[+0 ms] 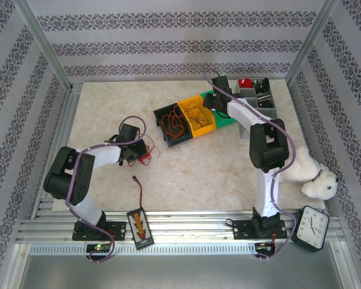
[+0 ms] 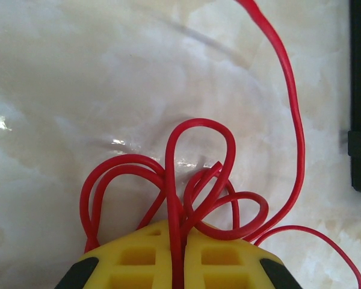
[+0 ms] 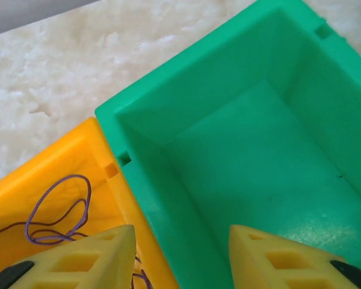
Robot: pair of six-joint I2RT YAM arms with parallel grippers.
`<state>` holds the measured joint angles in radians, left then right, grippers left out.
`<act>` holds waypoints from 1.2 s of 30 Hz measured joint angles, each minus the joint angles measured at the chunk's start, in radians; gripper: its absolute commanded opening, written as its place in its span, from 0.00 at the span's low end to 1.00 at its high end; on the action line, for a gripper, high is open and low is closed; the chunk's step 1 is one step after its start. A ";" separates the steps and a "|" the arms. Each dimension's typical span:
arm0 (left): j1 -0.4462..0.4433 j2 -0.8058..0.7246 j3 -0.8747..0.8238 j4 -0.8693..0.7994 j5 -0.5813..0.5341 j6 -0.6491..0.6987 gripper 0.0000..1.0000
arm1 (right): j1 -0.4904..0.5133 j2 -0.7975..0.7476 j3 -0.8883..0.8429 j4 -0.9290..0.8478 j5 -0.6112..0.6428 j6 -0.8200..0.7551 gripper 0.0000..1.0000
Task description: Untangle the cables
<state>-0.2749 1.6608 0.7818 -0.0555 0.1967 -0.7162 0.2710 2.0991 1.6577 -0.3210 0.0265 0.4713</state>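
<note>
Cables [image 2: 198, 180]: one red bunch pinched in the closed left claw [image 2: 177, 235] low over the bench [image 2: 78, 90], probably to keep it apart from the tangles in the black bin [image 1: 161, 112] and yellow bin [image 3: 66, 156]; right claw [image 3: 180, 233], half open and empty, hovers over the bare green bin [image 3: 259, 138].

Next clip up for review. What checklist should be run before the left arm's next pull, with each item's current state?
1. Grip: the left gripper has its jaws shut on the red wire: ok.
2. Held wire free of crossings: not ok, its loops overlap just ahead of the jaws.
3. One wire held, not several: cannot tell.
4. Spare hand free: the right gripper has its jaws open with nothing between them: ok.
5. Spare hand centred over one bin: not ok, it straddles the edge between the yellow bin and the green bin.
</note>
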 measured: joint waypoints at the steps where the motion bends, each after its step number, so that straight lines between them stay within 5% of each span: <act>1: 0.000 -0.005 -0.004 0.002 -0.004 -0.002 0.00 | 0.000 0.000 -0.008 0.001 -0.012 0.000 0.43; 28: 0.000 -0.177 -0.168 -0.008 -0.043 0.026 0.00 | 0.139 -0.025 -0.128 0.065 -0.088 0.080 0.41; 36: -0.040 -0.108 -0.117 0.015 0.117 0.109 0.00 | 0.167 -0.318 -0.373 0.057 -0.016 0.007 0.45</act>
<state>-0.3145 1.5532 0.6643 -0.0406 0.3138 -0.6075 0.4385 1.7809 1.2842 -0.2642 0.0105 0.4782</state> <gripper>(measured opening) 0.090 0.449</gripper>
